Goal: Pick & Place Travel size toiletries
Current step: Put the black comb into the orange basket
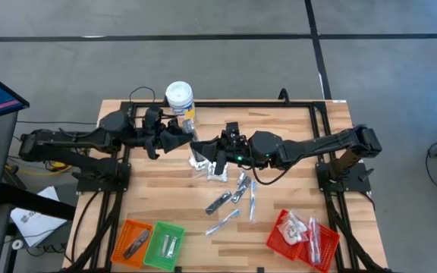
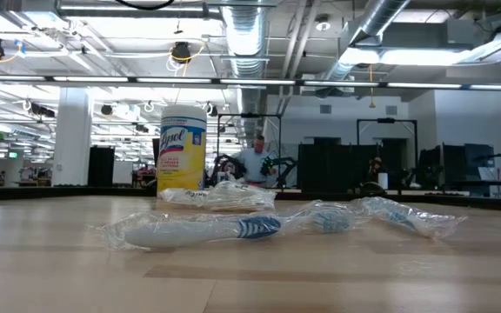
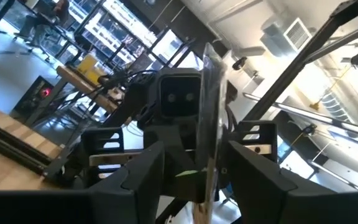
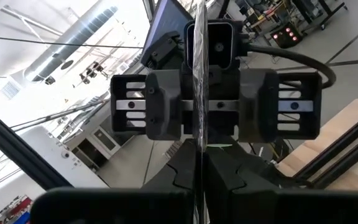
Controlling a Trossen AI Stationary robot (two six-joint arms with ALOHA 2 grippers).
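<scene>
Wrapped toiletries (image 2: 200, 229) lie unsorted mid-table; some already fill the baskets (image 1: 303, 236); right gripper (image 4: 199, 163) pinches a thin sachet (image 4: 199, 74) edge-on, left gripper (image 3: 194, 177) half-spread around it

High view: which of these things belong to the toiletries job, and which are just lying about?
Job: loose wrapped toiletries; sachet in the right pincer; orange basket; green basket; red basket.
Lying about: yellow wipes canister.
</scene>
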